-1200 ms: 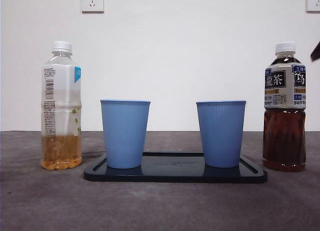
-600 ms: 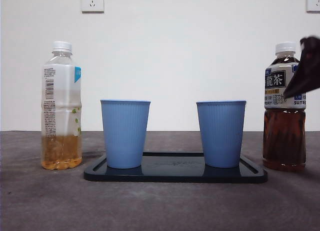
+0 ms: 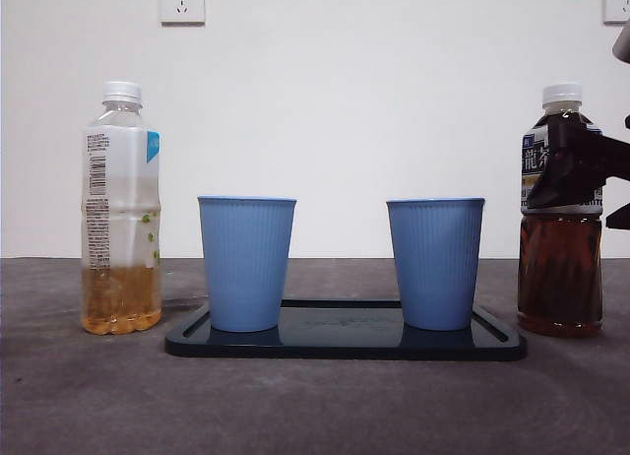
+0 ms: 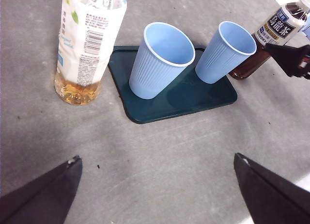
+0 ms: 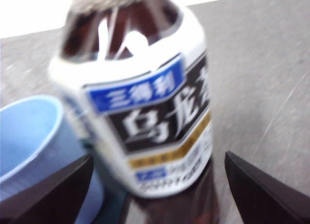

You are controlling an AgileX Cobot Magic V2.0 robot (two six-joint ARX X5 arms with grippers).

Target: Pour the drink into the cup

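Observation:
A dark tea bottle (image 3: pixel 559 268) with a white cap stands upright right of the tray. My right gripper (image 3: pixel 583 177) reaches in from the right edge at label height. In the right wrist view the bottle (image 5: pixel 145 103) fills the gap between the open jaws of this gripper (image 5: pixel 158 155), which do not press on it. Two empty blue cups, left (image 3: pixel 246 263) and right (image 3: pixel 435 263), stand on a dark tray (image 3: pixel 345 349). My left gripper (image 4: pixel 157 157) is open and empty, high above the near table.
A clear bottle of light tea (image 3: pixel 120 209), about a quarter full, stands left of the tray. The left wrist view shows it (image 4: pixel 87 40), both cups, the tray (image 4: pixel 189 95) and the dark bottle (image 4: pixel 278 23). A wall with sockets (image 3: pixel 182 2) stands behind.
My right gripper came down from the top right corner to the dark bottle's label, and its jaws now stand on either side of it. Bottles and cups have not moved.

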